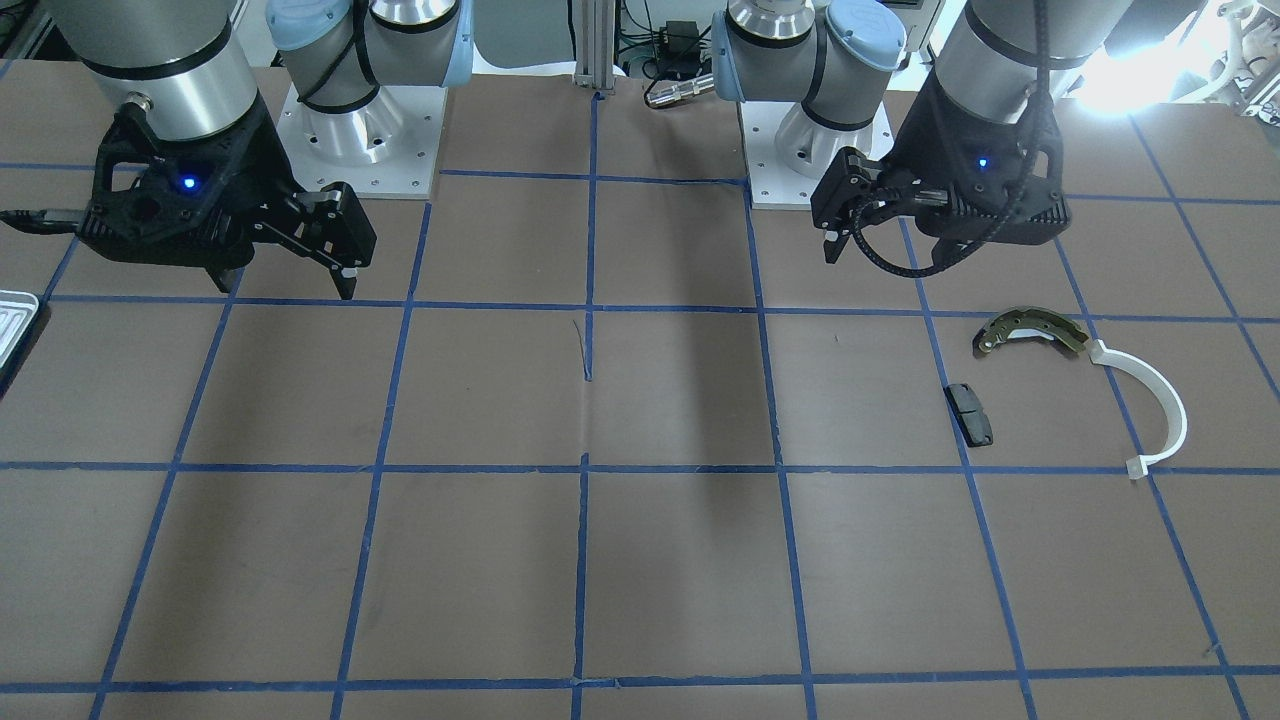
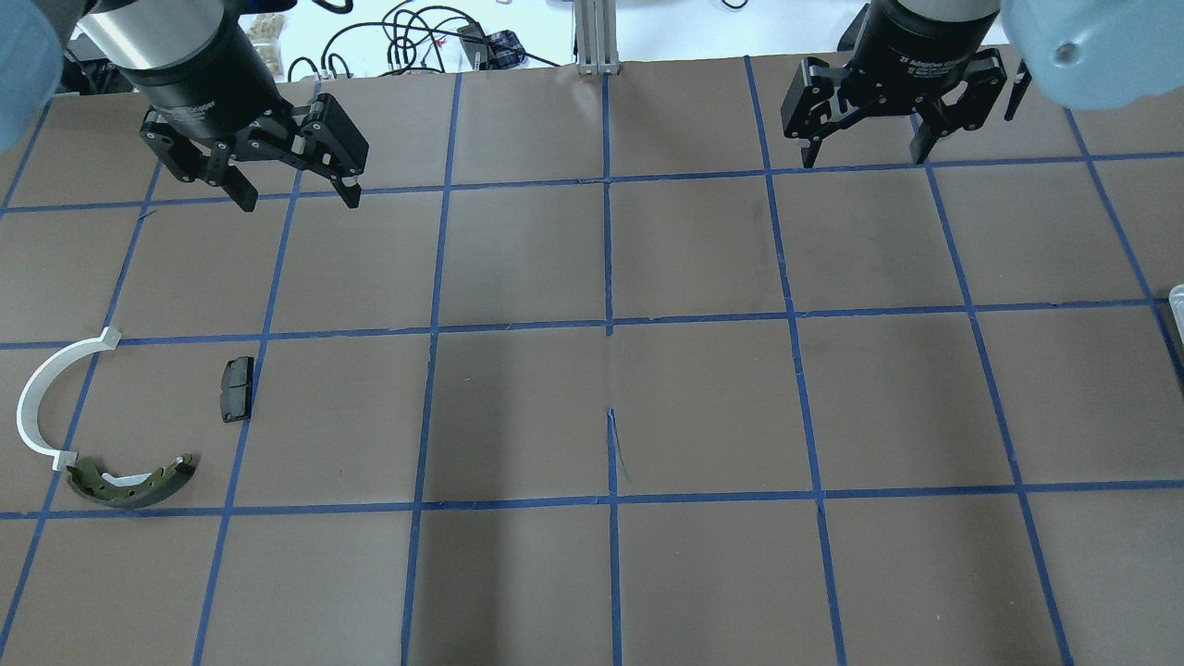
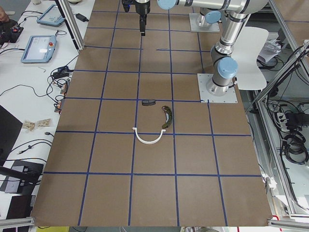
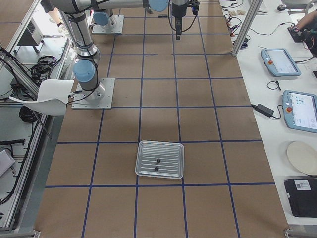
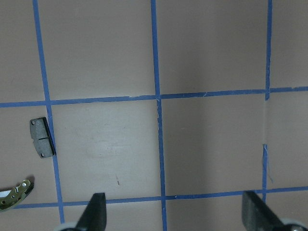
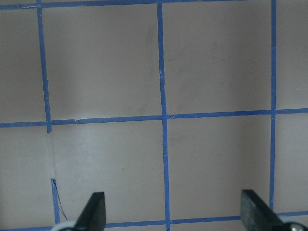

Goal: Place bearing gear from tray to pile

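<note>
The white-silver ridged tray (image 4: 159, 148) lies on the table's right end. Two tiny black round bearing gears (image 4: 158, 160) sit in it, one just nearer the camera than the other. Only the tray's edge (image 2: 1177, 305) shows in the overhead view. The pile lies at the left end: a curved brass-grey shoe (image 2: 129, 483), a white plastic arc (image 2: 42, 398) and a flat black pad (image 2: 236, 388). My left gripper (image 2: 299, 199) is open and empty, hovering to the right of the pile. My right gripper (image 2: 863, 159) is open and empty at the far right, well away from the tray.
The brown table is marked by a blue tape grid (image 2: 609, 326). The two arm bases (image 1: 360, 120) stand at the robot's side of the table. An aluminium post (image 2: 597, 37) and cables lie beyond the far edge.
</note>
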Controlling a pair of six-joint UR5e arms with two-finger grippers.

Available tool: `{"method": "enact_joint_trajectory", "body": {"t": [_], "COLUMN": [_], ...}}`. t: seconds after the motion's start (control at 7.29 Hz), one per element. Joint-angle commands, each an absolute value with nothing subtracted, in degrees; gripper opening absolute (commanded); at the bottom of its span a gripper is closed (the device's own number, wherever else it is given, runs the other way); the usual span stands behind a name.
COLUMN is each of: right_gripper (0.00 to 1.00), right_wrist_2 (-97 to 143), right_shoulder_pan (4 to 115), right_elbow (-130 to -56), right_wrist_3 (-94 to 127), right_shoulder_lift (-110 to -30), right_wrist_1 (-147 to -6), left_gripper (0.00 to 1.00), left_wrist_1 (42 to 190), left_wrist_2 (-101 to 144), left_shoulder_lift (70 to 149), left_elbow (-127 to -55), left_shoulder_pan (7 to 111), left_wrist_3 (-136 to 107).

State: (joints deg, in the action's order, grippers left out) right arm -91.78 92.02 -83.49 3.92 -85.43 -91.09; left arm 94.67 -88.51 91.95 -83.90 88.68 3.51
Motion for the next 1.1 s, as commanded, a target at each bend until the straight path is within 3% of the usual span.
{"method": "enact_joint_trajectory", "body": {"t": [0.0, 0.96], "right_gripper": [1.0, 1.0], "right_wrist_2": [-92.19, -99.01], "right_shoulder_pan": [92.02, 89.32], "right_elbow": [-83.5, -87.62], "right_wrist_3": [3.26, -6.17], "right_shoulder_lift": [-85.43, -86.75], "right_wrist_1": [-91.14, -91.58], "left_gripper": [1.0, 1.0], "left_wrist_1": [94.66, 94.66], "left_wrist_2": [-88.77, -88.95], "left_shoulder_lift": [91.93, 91.85], "left_elbow": [-83.94, -83.94], "left_shoulder_pan": [88.68, 88.68], "left_wrist_3": [3.52, 3.34]}}
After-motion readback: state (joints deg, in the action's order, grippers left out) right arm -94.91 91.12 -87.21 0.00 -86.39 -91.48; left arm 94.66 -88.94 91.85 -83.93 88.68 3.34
